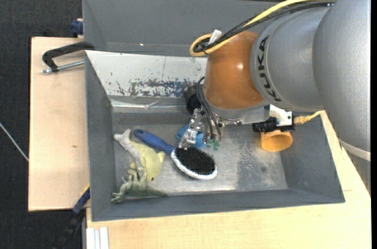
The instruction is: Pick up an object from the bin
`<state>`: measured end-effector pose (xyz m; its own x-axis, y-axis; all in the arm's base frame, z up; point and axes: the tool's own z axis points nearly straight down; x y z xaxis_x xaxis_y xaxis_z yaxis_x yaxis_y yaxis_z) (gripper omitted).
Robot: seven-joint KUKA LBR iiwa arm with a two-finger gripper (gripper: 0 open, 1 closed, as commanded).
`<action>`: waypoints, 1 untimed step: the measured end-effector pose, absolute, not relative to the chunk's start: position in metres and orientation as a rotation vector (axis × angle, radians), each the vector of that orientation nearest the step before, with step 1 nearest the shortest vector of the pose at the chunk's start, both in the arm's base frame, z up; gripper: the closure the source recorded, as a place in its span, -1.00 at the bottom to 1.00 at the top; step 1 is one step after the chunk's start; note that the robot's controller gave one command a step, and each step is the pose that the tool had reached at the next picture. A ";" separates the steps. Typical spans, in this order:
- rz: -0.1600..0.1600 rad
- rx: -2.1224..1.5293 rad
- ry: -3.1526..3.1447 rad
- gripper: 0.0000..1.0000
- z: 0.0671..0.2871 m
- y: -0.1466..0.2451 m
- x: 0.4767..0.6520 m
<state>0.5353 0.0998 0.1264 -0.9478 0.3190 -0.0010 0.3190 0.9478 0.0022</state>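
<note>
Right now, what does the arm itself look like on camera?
A thick, rounded grey arm with black KUKA lettering on its grey collar, then a bulbous glossy orange cover. A yellow cable and a black one arc over the top to the wrist.

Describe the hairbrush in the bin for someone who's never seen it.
Look in the grey metal bin, at the middle of its floor, just below the robot's hand. The hairbrush lies there, handle pointing up-left. It alone has a blue handle and an oval white head of black bristles; its neighbours are a pale yellow soft thing and an orange cup-shaped thing.
</note>
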 end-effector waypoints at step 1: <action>0.007 0.499 3.093 1.00 0.175 0.108 0.539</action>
<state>0.5394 0.1082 0.1750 -0.9493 0.3143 -0.0081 0.3143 0.9493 0.0060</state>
